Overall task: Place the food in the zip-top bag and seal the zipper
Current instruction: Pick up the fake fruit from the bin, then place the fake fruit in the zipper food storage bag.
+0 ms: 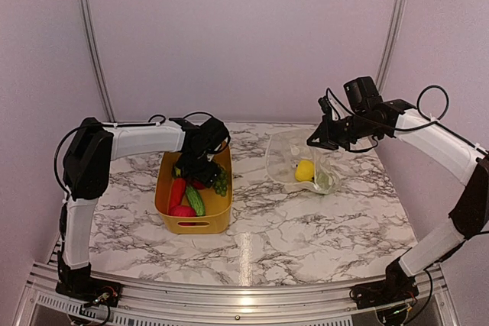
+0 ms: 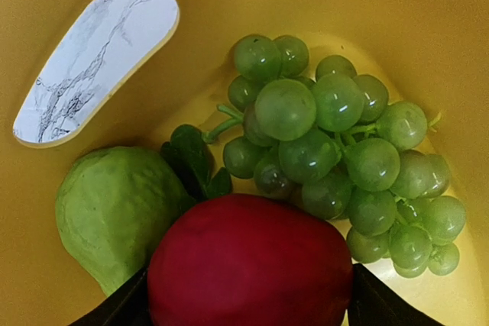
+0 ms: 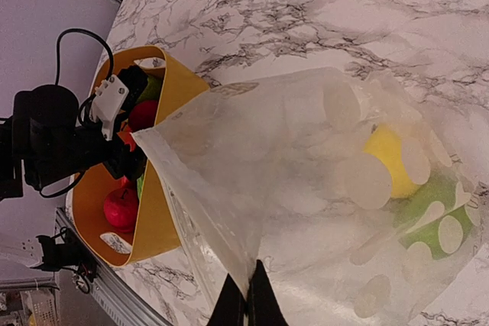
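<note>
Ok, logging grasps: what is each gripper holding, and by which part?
Right gripper pinches the zip-top bag by its mouth edge. Left gripper straddles the red apple; grip unclear.

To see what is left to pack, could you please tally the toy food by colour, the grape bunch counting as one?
Red: 3 (red apple at the left hand, round red fruit, long orange-red piece; in the yellow bin)
Green: 4 (grapes, cucumber, pale green fruit in the bin; green piece in the zip-top bag)
Yellow: 1 (lemon in the bag)
Total: 8
</note>
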`<state>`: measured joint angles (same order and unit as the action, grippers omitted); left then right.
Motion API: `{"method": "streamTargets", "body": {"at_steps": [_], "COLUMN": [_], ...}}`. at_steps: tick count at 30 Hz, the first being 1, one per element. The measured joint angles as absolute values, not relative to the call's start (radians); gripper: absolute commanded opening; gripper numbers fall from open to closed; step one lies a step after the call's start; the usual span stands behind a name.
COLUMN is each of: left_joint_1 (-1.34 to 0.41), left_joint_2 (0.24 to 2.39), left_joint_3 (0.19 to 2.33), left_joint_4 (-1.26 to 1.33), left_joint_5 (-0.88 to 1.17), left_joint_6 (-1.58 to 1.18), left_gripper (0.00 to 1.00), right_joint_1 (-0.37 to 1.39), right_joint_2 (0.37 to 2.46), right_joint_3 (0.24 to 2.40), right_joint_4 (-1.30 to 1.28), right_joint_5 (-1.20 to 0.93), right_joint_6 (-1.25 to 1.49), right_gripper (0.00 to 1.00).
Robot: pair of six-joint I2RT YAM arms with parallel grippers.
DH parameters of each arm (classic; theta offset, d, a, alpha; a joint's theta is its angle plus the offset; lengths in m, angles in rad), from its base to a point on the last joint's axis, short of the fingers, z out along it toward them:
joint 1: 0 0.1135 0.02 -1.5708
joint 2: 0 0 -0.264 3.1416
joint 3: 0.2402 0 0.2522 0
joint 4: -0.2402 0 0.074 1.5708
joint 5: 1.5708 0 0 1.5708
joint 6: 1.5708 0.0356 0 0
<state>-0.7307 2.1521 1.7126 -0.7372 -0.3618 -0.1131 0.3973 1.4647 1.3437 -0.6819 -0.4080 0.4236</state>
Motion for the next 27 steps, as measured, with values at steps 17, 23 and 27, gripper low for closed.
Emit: {"method": "streamTargets", "body": {"at_steps": [17,23,27], "left_joint_1": [-0.731,-0.731,-0.74], "left_joint_2": [1.911,1.853,1.827], "left_joint_3": [1.731,1.769,1.772], "left_joint_4": [-0.778,-0.778,-0.752], "left_joint_5": [-0.342,-0.271,-0.206], "left_joint_6": [-0.212,-0.263,-0.293], "left_gripper": [0.78,0.74,0.72], "right_joint_1": [0.398,0.398,0.398], "right_joint_2": [1.465,1.467,1.473], "right_joint_3": [1.344,1.346,1.37], "right_joint_4": [-0.682,-0.691,-0.703], "right_joint_5": [-0.398,-0.398,-0.398], "right_joint_6": [0.422,0.418,0.418], "right_gripper": [0.0,0.0,0.0]}}
